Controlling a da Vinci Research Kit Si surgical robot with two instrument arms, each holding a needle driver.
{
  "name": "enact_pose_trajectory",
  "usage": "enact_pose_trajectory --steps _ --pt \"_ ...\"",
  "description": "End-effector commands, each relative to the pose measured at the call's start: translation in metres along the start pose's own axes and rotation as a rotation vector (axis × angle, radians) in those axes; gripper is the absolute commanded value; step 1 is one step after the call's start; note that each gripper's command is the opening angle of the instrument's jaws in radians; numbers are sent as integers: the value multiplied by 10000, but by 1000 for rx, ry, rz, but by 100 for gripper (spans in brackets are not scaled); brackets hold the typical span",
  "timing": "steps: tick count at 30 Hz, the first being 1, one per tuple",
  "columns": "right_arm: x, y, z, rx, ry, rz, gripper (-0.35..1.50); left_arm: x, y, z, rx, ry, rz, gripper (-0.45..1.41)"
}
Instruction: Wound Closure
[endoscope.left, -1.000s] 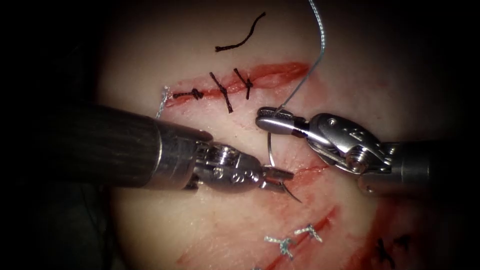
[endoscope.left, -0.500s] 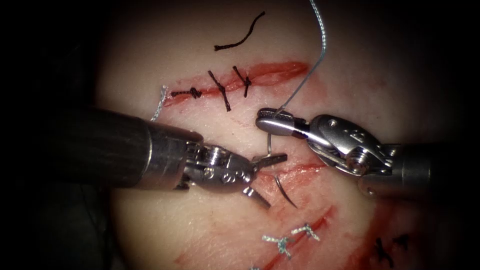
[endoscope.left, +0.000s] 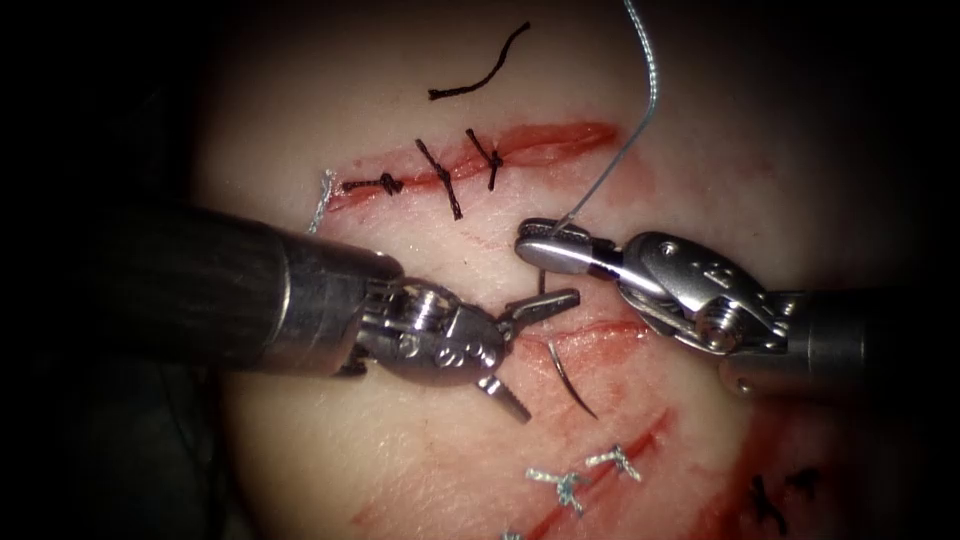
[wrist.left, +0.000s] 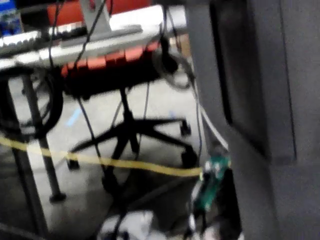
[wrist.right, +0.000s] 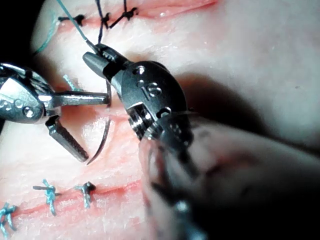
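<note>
Right pincer (endoscope.left: 545, 250) clamped on needle (endoscope.left: 570, 380) nr thread (endoscope.left: 630, 130) end; tip out of tissue (endoscope.left: 800, 150) below cut (endoscope.left: 600, 330). Left pincer (endoscope.left: 535, 350) agape, empty.

Blurred room rather than the work site: an office chair (wrist.left: 131, 131) with a red seat and a black star base on castors, on a pale floor (wrist.left: 90, 190). Yellow cable (wrist.left: 100, 161) strung across in front of the chair base, ending by a small green circuit board (wrist.left: 212, 177). Broad grey panel (wrist.left: 260, 100) close by; a dark leg (wrist.left: 42, 165) standing on the floor.
</note>
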Motion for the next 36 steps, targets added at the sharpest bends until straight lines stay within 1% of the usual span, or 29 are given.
enact_pose_trajectory --steps 1,3,6,8,11,14,15,16,21,22,23,24,25,26,27,28,29,30,31,32,33,34,35,36 --pt "-3 0 9 2 1 -1 -35 -2 2 11 2 -2 7 80" --pt "-3 0 9 1 2 -1 -35 -5 4 18 4 -7 28 76" --pt "-3 -1 9 1 2 -1 -35 -11 7 30 -1 -10 42 76" --pt "-3 -1 9 1 2 -1 -35 -13 10 32 0 -9 45 74" --pt "-3 -1 9 -2 3 -1 -35 -14 11 35 -4 -15 64 64" --pt "-3 -1 9 -2 3 -1 -35 -10 11 32 -4 -14 74 -13" --pt "-2 -1 9 -2 3 -1 -35 -7 10 28 12 -22 71 -35" --pt "-2 -2 9 -2 3 -1 -35 -3 9 26 18 -25 79 -45" --pt "-3 -2 10 -11 8 -7 -35 13 4 20 29 -28 88 -45" --pt "-3 -3 10 -11 11 -107 -32 15 4 18 33 -30 44 -45" --pt "-3 -5 11 -10 13 -207 21 17 4 15 51 -31 24 -45" --pt "-2 -6 11 -9 15 -271 59 18 3 13 64 -36 -3 -45" --pt "-1 -8 12 -12 17 -323 91 19 1 11 69 -36 -37 -45" --pt "1 -10 13 -16 19 -362 113 20 0 9 66 -23 -88 -45" --pt "3 -12 13 -22 21 -383 121 20 -2 7 51 23 -149 -45" --pt "5 -13 14 -22 22 -411 126 21 -3 5 44 55 -172 -45" --pt "8 -15 13 -23 23 -449 128 22 -3 4 46 83 -218 -45" --pt "12 -17 13 -23 25 -527 130 23 -3 2 37 122 -263 -45" --pt "17 -19 12 -24 26 -558 131 24 -3 1 35 138 -297 -45" --pt "22 -21 12 -26 27 -564 131 26 -2 -1 29 158 -356 -45" --pt "27 -22 11 -29 28 -576 131 28 -2 -4 13 202 -442 -45" --pt "35 -24 10 -37 34 -586 131 29 -3 -6 6 240 -493 -45" --pt "41 -25 10 -43 38 -592 131 31 -3 -9 4 283 -561 -45" --pt "48 -26 8 -50 49 -596 130 33 -5 -12 -7 348 -669 -45"
